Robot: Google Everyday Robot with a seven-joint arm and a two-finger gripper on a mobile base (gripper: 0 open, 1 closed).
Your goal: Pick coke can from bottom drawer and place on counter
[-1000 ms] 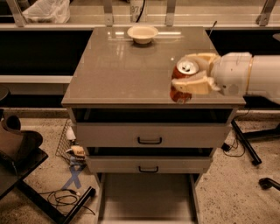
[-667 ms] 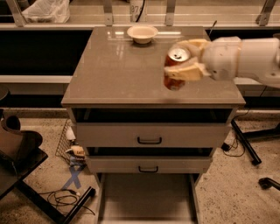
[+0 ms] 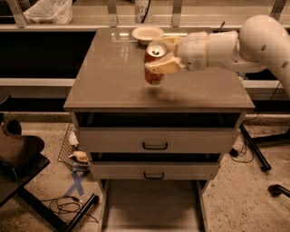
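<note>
Speckled floor [image 3: 244, 204] — a blue tape cross [image 3: 78, 183], loose black cables [image 3: 68, 206]; a white plastic bag [image 3: 50, 10] on the back shelf [image 3: 90, 19].

The hand [image 3: 161, 56] is held over the middle of the desk [image 3: 108, 77], clamped around the coke can [image 3: 154, 78]. Open surface is offered to its left and along the front edge. Passage rearward is blocked by a bowl [image 3: 147, 34] just behind. The bottom drawer [image 3: 152, 206] is seen pulled out below.

gripper [image 3: 157, 57] over counter [image 3: 113, 77] perhaps half hides coke can [image 3: 154, 78].
</note>
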